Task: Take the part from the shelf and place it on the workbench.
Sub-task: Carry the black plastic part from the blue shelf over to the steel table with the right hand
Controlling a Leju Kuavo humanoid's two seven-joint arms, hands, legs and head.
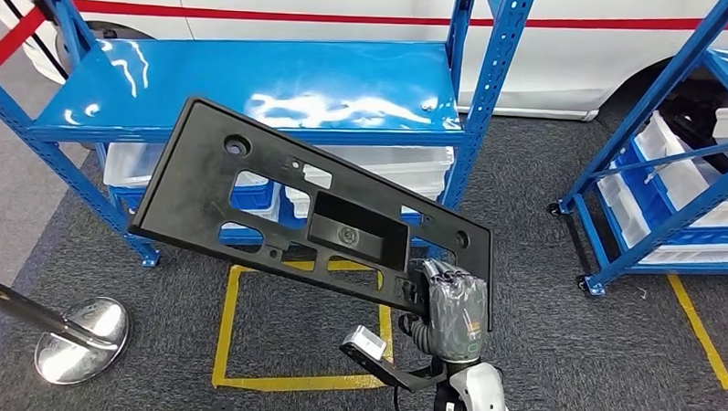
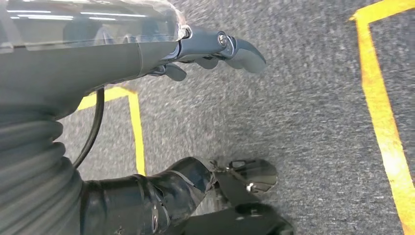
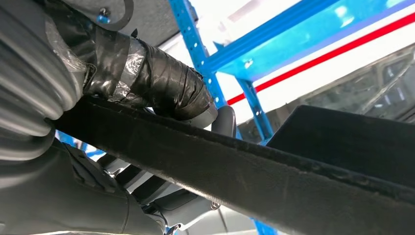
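Head view first: right hand [image 1: 453, 300] grips the black part [image 1: 278, 198] by its lower corner, in front of the blue shelf [image 1: 255, 83], long axis slanting up-left. Left hand [image 2: 215, 49] hangs empty over carpet, fingers loosely curled. Right wrist view: thumb clamps the part's edge.

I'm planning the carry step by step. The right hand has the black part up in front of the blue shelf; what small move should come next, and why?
Probably draw the black part back from the blue shelf. The right hand grips it at one corner only, so its long free end hangs out tilted toward the shelf post, and no workbench is in sight yet.
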